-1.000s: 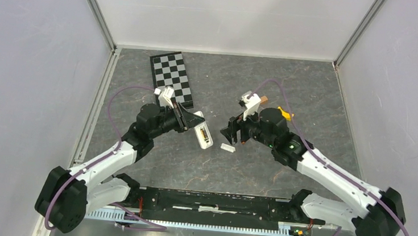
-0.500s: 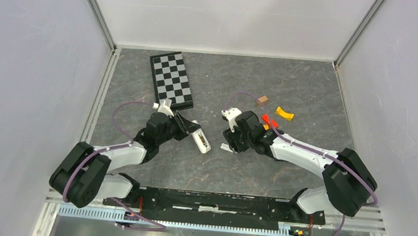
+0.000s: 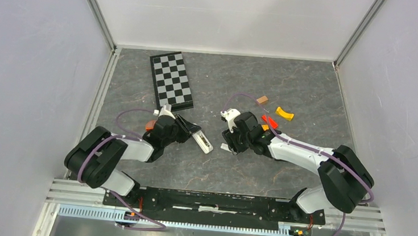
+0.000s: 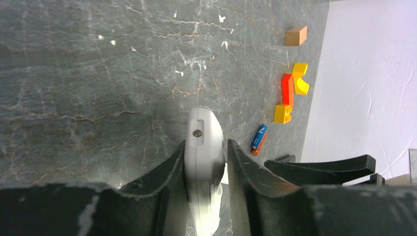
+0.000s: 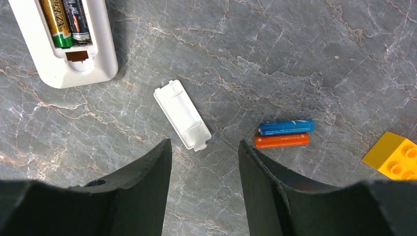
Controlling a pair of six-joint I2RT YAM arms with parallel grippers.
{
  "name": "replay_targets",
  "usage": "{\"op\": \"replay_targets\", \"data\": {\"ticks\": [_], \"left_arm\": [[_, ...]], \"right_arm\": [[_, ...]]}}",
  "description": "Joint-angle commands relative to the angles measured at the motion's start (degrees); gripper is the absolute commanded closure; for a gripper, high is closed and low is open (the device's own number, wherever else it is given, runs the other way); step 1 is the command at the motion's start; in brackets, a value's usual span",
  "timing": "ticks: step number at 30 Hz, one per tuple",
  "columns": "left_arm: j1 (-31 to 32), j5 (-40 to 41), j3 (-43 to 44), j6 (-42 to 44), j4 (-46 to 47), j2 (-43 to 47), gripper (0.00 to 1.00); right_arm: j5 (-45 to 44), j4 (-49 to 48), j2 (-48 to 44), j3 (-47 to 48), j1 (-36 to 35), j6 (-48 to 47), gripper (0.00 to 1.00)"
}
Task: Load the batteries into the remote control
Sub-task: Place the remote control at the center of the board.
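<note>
On the grey marbled table (image 3: 312,81), near its middle, the left gripper (image 3: 186,128) is clamped on the white remote (image 3: 203,142), one finger pressed against each long side of the body, as the left wrist view shows (image 4: 205,145). The remote's (image 5: 64,59) back faces up with its compartment uncovered, and two batteries (image 5: 66,22) already lie in it side by side, one gold and green, one black. Just to the right, the right gripper (image 3: 228,142) hangs low over the table with its jaws apart and nothing between them (image 5: 204,147). The loose white battery cover (image 5: 183,114) lies flat on the table just beyond its fingertips, clear of the remote. Further right, a blue battery (image 5: 286,126) and an orange battery (image 5: 282,140) lie touching, parallel to each other, near a yellow brick (image 5: 393,156). A red block (image 3: 269,121), a curved yellow block (image 3: 285,112) and a brown block (image 3: 262,100) sit behind the right arm, and a chessboard (image 3: 171,79) lies toward the far left.
</note>
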State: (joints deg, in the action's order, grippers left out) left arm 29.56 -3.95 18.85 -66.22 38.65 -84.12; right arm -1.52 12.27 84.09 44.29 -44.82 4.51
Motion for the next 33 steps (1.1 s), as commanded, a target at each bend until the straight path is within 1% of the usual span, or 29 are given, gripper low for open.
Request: {"op": "replay_targets", "data": {"ticks": [1,7,10,11,16,19,20,21,25,29,33], "left_arm": [[0.5,5.95,-0.78,-3.05,-1.69,1.73,0.57],[1.02,10.54,1.4,-1.36,-18.32,9.08,0.37],[1.04,11.65,2.23,-0.57,-24.25,11.99,0.31],[1.02,12.02,2.45,-0.37,-26.16,12.72,0.28],[1.1,12.74,3.02,0.02,-33.43,15.85,0.17],[1.02,12.68,3.03,0.77,-36.58,17.74,0.14],[1.04,12.72,2.85,1.11,-37.51,18.49,0.07],[1.02,13.01,2.73,1.61,-38.2,19.58,0.04],[1.04,15.4,2.71,4.15,-41.87,24.65,0.02],[0.94,18.16,4.82,8.43,-44.92,28.66,0.01],[0.86,19.78,8.66,13.22,-47.36,30.86,0.0]], "right_arm": [[0.51,-2.93,0.03,-0.35,0.28,0.48,0.43],[1.32,-3.02,0.06,-0.08,0.26,1.39,0.43],[1.34,-3.22,-0.32,0.0,0.28,1.8,0.43],[2.7,-3.31,-0.41,0.05,0.26,1.81,0.43],[3.45,-3.0,-0.51,0.21,0.26,1.75,0.43],[2.32,-1.65,0.08,0.84,0.4,2.9,0.44],[1.94,-0.88,0.4,1.24,0.39,3.76,0.46],[1.9,0.16,0.82,1.69,0.39,4.58,0.48],[-1.99,3.33,1.95,2.52,0.51,10.5,0.57],[-3.87,5.38,3.72,2.73,0.53,16.47,0.67],[-4.21,3.43,4.4,1.63,0.52,20.12,0.69]]}}
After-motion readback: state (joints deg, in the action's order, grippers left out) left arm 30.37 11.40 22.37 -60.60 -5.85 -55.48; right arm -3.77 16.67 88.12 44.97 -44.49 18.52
